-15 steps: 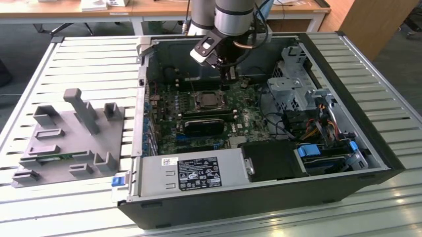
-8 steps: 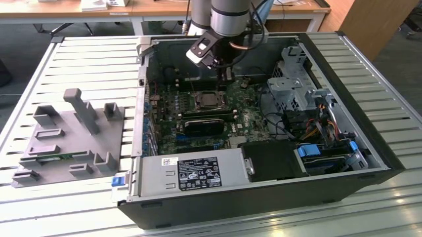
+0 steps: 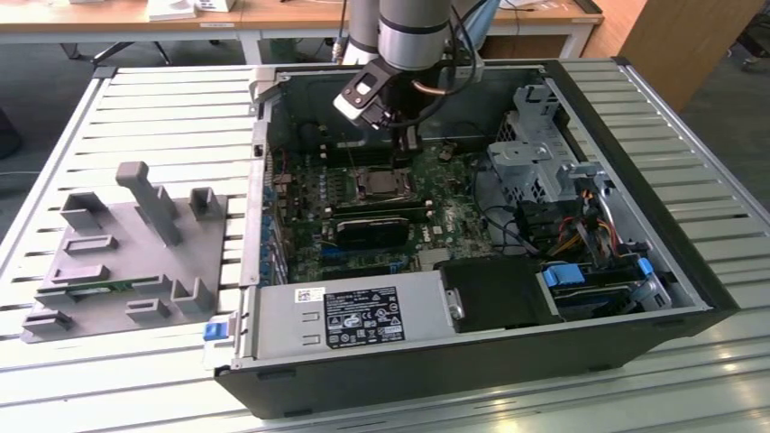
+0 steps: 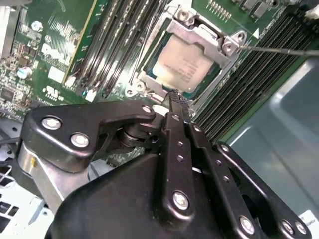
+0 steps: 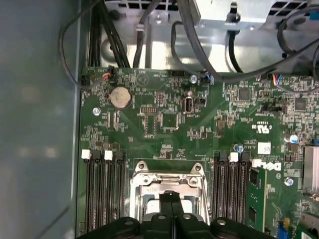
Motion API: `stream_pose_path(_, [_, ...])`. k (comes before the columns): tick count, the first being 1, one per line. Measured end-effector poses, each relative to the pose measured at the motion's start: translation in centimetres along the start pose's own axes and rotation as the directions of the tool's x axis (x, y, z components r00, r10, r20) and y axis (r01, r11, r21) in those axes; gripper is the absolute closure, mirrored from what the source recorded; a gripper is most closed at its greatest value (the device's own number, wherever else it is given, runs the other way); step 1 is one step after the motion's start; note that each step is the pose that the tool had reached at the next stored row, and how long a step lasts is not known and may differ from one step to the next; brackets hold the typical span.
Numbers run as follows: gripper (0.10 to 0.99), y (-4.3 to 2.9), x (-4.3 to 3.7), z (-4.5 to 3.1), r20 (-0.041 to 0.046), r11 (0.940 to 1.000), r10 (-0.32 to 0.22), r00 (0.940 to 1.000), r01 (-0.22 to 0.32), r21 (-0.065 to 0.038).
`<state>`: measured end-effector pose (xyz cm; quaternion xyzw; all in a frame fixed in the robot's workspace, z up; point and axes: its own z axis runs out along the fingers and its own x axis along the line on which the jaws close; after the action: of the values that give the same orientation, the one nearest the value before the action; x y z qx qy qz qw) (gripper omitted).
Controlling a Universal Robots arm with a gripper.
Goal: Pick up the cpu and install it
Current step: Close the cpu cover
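Entry: cpu [image 4: 185, 63]; lies flat inside the socket frame [image 4: 222, 45] on the motherboard [image 5: 169, 119], within the open case [image 3: 673, 262] on the worktop [image 3: 157, 108]. Gripper [image 3: 405, 144]; hangs over the socket. Fingers [image 4: 172, 129]; pressed together, holding nothing, tips just over the chip's edge; contact I cannot tell. Handling note, my judgement: I would keep any press light and square on the lid, clear of the frame and the memory slots [image 5: 102, 189].
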<state>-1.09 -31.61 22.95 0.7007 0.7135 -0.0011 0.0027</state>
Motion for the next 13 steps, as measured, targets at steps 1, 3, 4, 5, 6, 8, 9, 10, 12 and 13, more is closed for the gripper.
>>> stream_pose_path(1, [0.980, -0.08, 0.00, 0.10, -0.0001, 1.0000, 0.000, 1.0000, 0.000, 0.002])
stream_pose_path(3, [0.980, -0.28, 0.01, 0.28, -0.0001, 1.0000, 0.000, 1.0000, 0.000, 0.005])
stream_pose_path(4, [0.980, -0.45, 0.01, 0.36, -0.0001, 1.0000, 0.000, 1.0000, 0.000, 0.006])
stream_pose_path(5, [0.980, -0.69, 0.01, 0.42, -0.0001, 1.0000, 0.000, 1.0000, 0.000, 0.006])
stream_pose_path(6, [0.980, -0.93, 0.02, 0.47, 0.0000, 1.0000, 0.000, 1.0000, 0.000, 0.006])
stream_pose_path(8, [0.980, -1.32, 0.02, 0.52, 0.0000, 1.0000, 0.000, 1.0000, 0.000, 0.007])
stream_pose_path(9, [0.980, -1.47, 0.03, 0.54, -0.0001, 1.0000, 0.000, 1.0000, 0.000, 0.007])
stream_pose_path(10, [0.980, -1.59, 0.03, 0.57, -0.0001, 1.0000, 0.000, 1.0000, 0.000, 0.007])
stream_pose_path(12, [0.980, -1.75, 0.04, 0.63, -0.0001, 1.0000, 0.000, 1.0000, 0.000, 0.007])
stream_pose_path(13, [0.980, -1.85, 0.03, 0.65, 0.0000, 1.0000, 0.000, 1.0000, 0.000, 0.007])
